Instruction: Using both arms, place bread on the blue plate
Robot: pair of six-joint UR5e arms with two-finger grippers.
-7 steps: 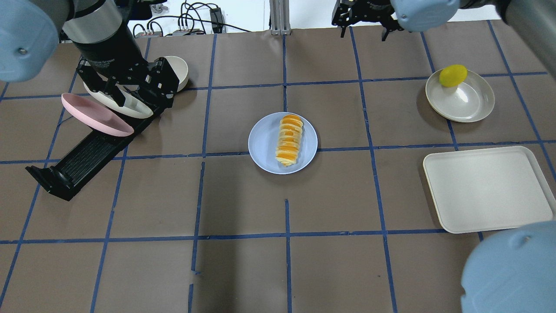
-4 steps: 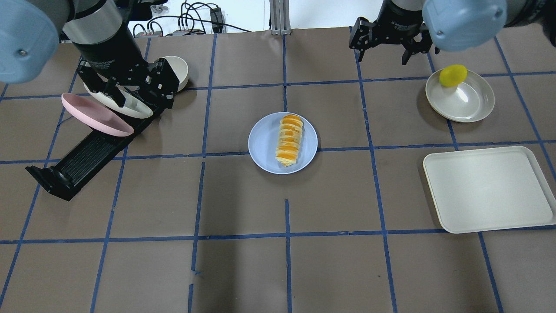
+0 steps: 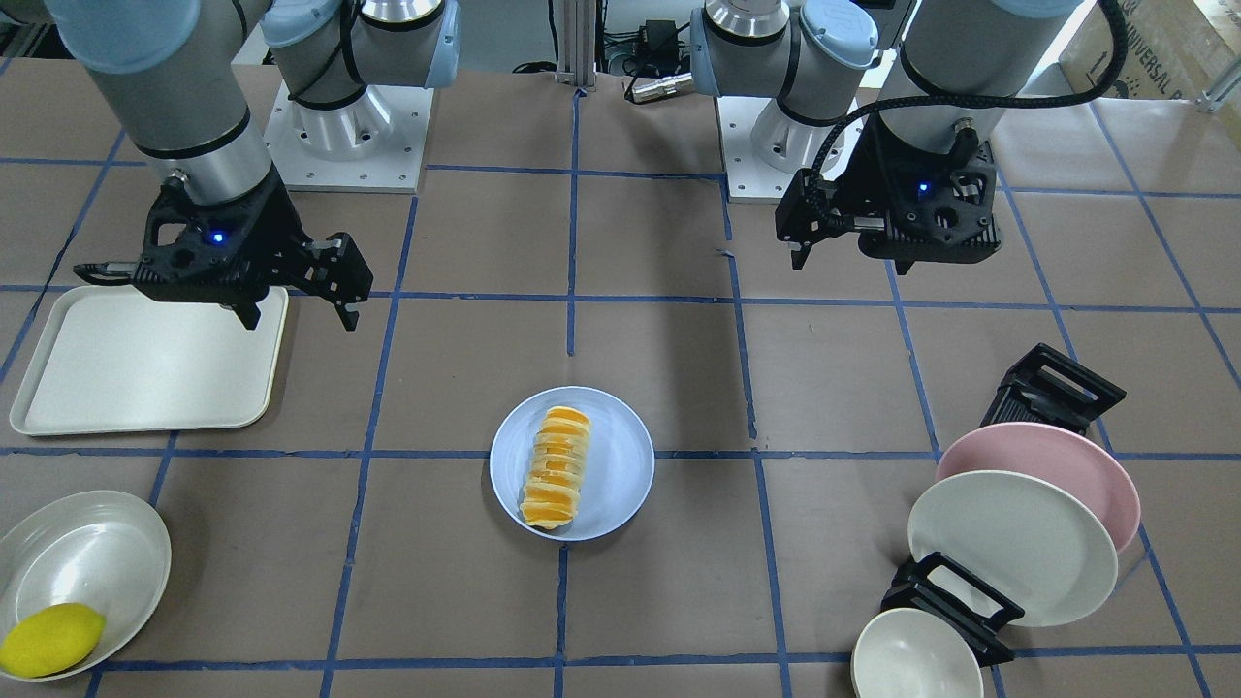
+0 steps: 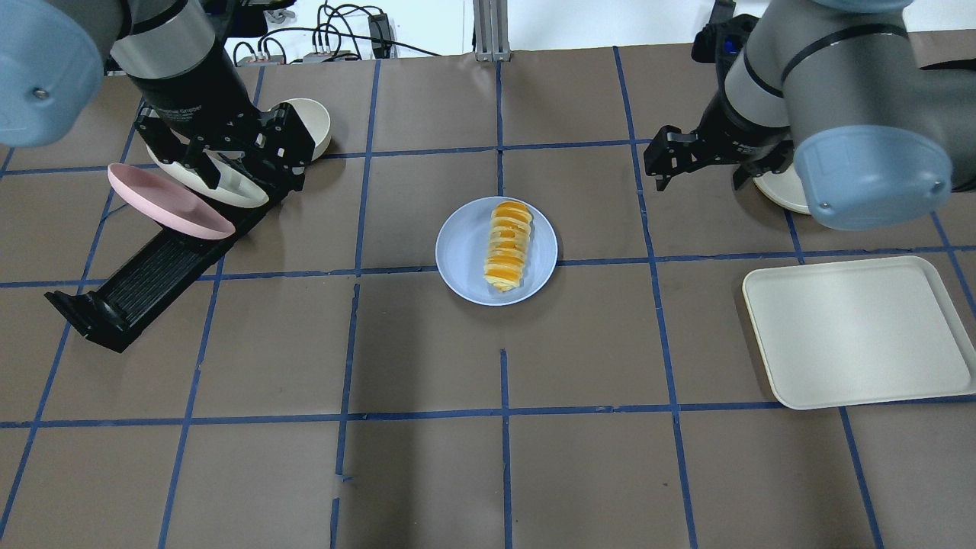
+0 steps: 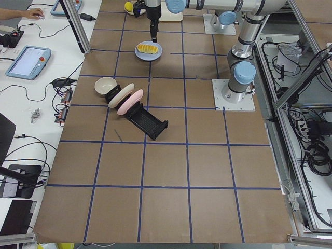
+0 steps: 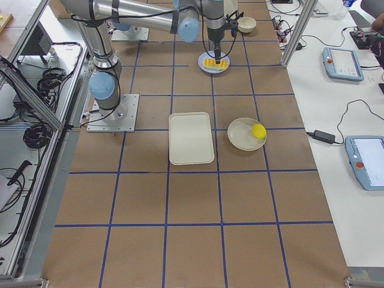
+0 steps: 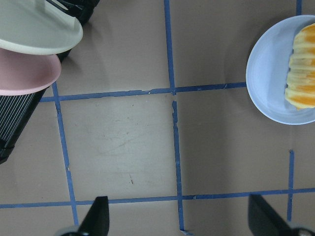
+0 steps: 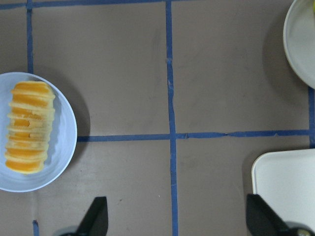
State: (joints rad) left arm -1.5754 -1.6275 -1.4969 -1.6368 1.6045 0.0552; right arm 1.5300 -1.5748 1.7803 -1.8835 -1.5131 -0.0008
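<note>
Lying on the blue plate (image 4: 461, 252) at the table's centre, the bread (image 4: 508, 245) is well apart from both hands: the left gripper (image 7: 179, 221) and the right gripper (image 3: 299, 308) hover to either side, jaws spread wide and holding nothing. A lemon (image 3: 50, 640) rests in a white bowl (image 3: 92, 553) near a cream tray (image 3: 145, 373) on the right arm's side, while a black dish rack (image 3: 1052, 388) on the other side carries a pink plate (image 3: 1057, 451) and a white plate (image 3: 1008, 548), with a small bowl (image 3: 911, 664) at its end

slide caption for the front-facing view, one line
Bread on the blue plate; left hand and right hand open, empty, well clear of it.
</note>
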